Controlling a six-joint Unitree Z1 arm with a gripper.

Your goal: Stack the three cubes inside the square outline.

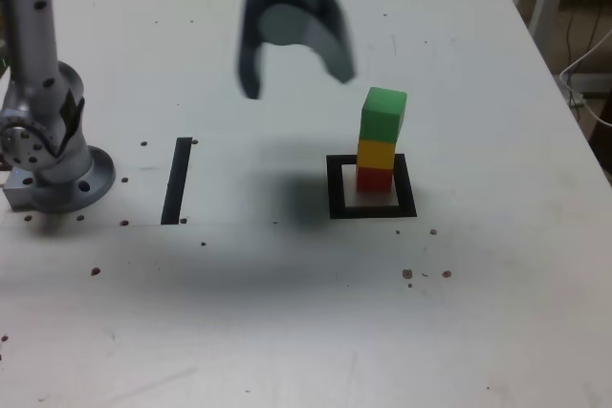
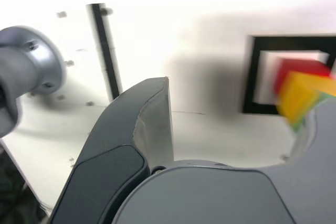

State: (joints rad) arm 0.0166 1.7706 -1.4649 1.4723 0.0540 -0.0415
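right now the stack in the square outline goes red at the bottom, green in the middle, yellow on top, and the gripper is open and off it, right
Not quite. The exterior view shows the yellow cube in the middle and the green cube on top. The rest holds: the red cube is at the bottom, inside the square outline, and the gripper is open and clear of the stack.

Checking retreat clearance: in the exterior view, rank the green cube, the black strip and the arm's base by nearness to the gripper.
Gripper is open, up in the frame.
1. Green cube, topping the stack, to its right.
2. Black strip, lower left.
3. Arm's base, far left.
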